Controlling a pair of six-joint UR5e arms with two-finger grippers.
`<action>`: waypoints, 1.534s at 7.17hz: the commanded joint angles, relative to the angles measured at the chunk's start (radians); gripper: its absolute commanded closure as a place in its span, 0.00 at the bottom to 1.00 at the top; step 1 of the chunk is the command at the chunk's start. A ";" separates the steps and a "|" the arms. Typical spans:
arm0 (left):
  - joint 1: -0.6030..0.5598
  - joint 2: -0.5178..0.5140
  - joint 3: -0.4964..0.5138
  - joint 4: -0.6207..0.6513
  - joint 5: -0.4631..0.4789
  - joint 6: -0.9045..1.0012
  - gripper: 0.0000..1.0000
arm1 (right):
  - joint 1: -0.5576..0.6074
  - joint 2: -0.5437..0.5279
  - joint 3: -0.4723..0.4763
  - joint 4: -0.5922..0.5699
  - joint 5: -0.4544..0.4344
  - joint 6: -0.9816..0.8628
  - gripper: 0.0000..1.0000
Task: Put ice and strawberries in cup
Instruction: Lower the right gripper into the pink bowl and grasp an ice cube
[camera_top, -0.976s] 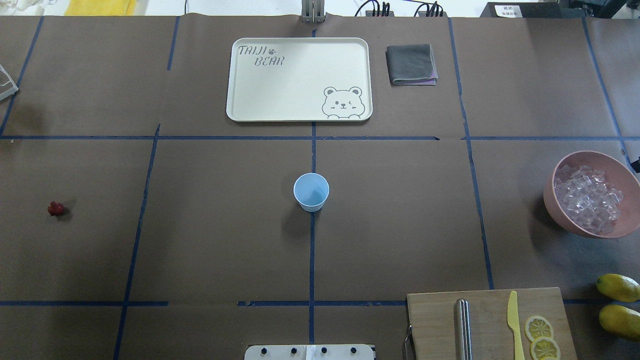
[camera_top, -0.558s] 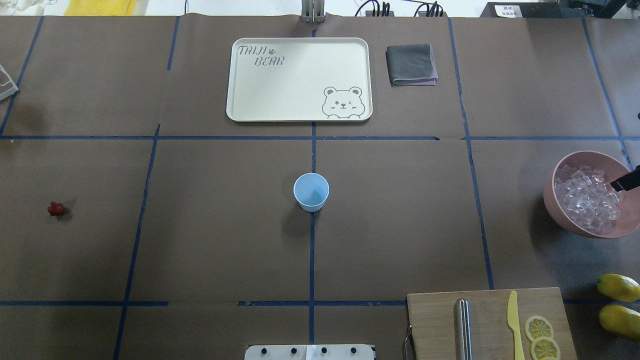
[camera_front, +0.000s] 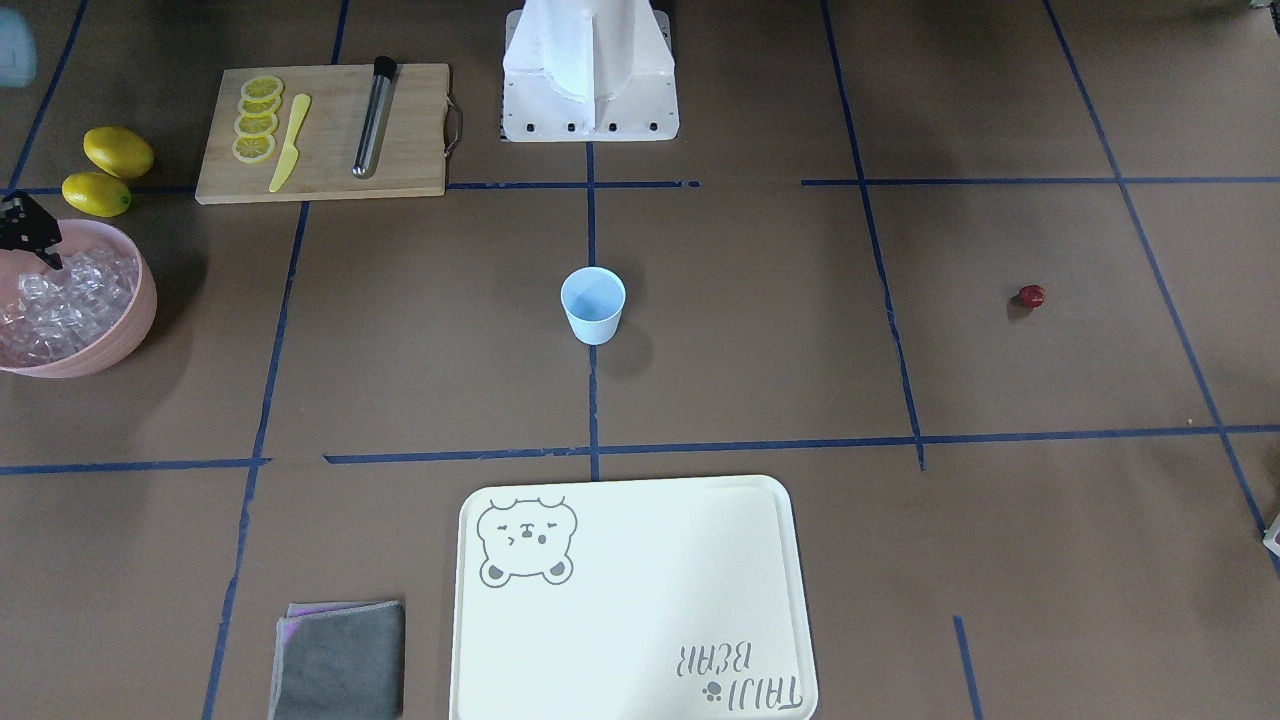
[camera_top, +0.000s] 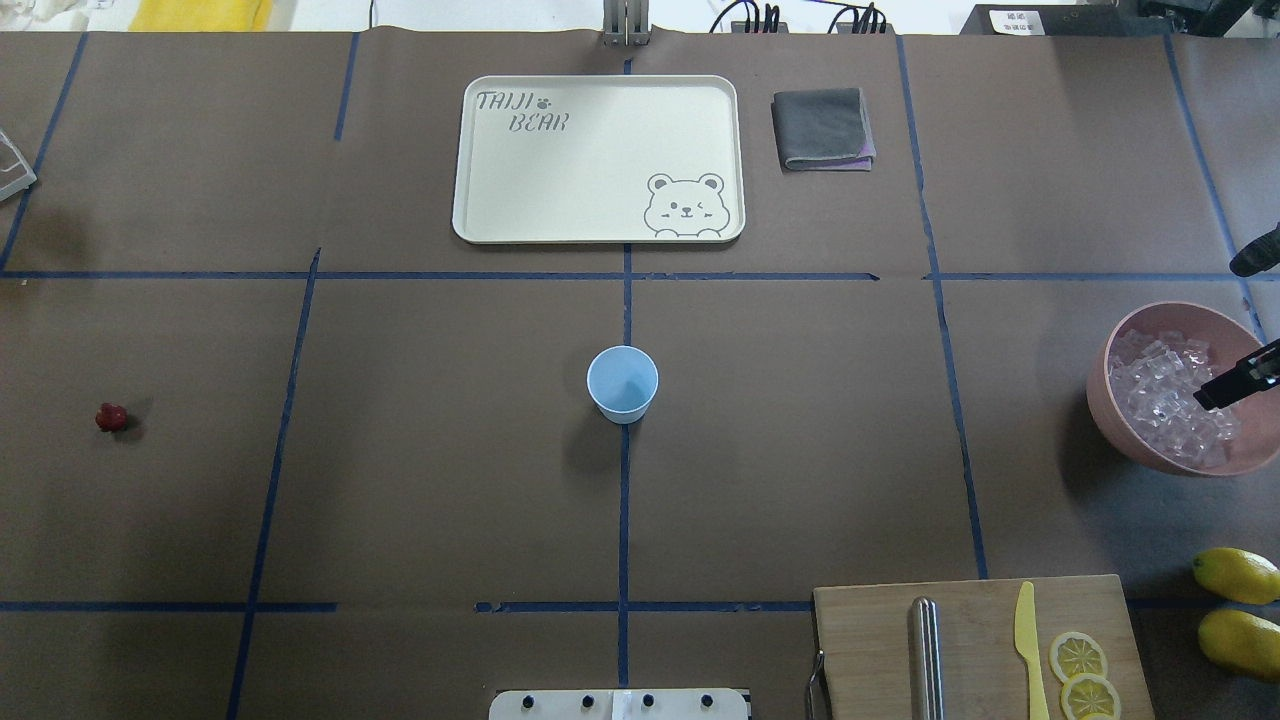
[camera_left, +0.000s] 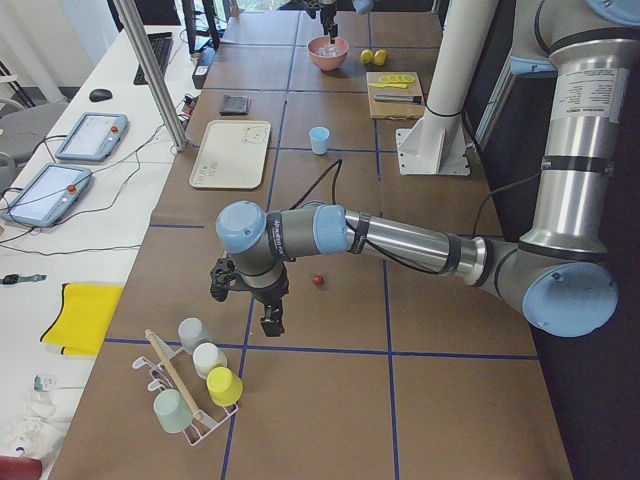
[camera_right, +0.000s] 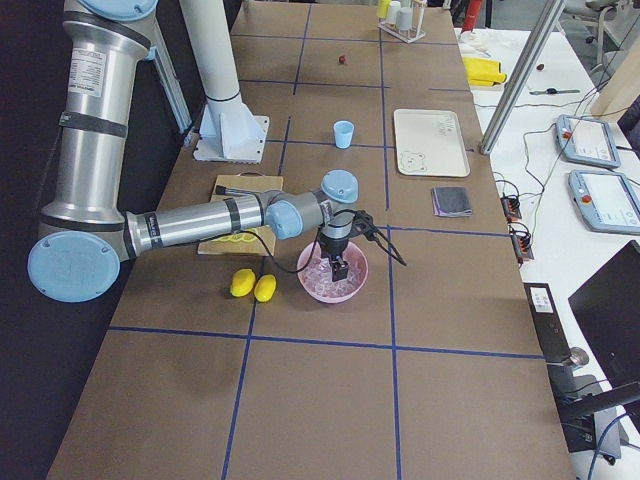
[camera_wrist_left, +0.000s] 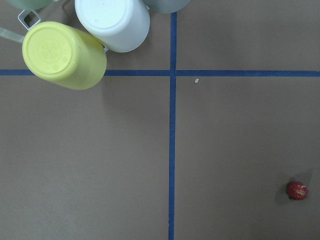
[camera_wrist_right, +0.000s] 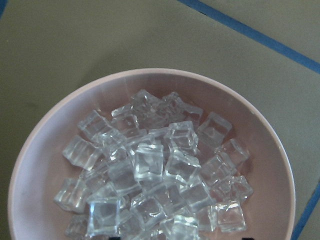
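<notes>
The pale blue cup (camera_top: 622, 382) stands upright at the table's middle. One dark red strawberry (camera_top: 111, 417) lies alone far left; it also shows in the left wrist view (camera_wrist_left: 297, 190). The ice (camera_top: 1165, 400) fills the pink bowl (camera_top: 1108, 352) at the far right. My right gripper (camera_right: 339, 266) hangs over the ice, open and empty; one black finger (camera_top: 1235, 383) shows above the bowl. The right wrist view looks straight down on the ice (camera_wrist_right: 155, 175). My left gripper (camera_left: 270, 318) hovers near the strawberry (camera_left: 318, 281); I cannot tell whether it is open or shut.
A cream tray (camera_top: 560, 170) and a grey cloth (camera_top: 822, 128) lie at the back. A cutting board (camera_top: 870, 640) with a metal rod, yellow knife and lemon slices sits front right, two lemons (camera_top: 1238, 575) beside it. A rack of cups (camera_left: 195, 385) stands by the left gripper.
The right gripper has come in from the right edge and now reaches farther over the pink bowl. The cup and the strawberry have not moved.
</notes>
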 joint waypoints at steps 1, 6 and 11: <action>0.000 0.000 -0.011 0.002 0.000 0.000 0.00 | -0.007 0.002 -0.030 0.001 -0.010 0.002 0.15; 0.000 0.002 -0.022 0.003 0.000 0.000 0.00 | -0.033 0.011 -0.058 0.003 -0.021 0.012 0.23; 0.000 0.002 -0.033 0.006 -0.002 -0.002 0.00 | -0.033 0.011 -0.052 0.003 -0.020 0.014 1.00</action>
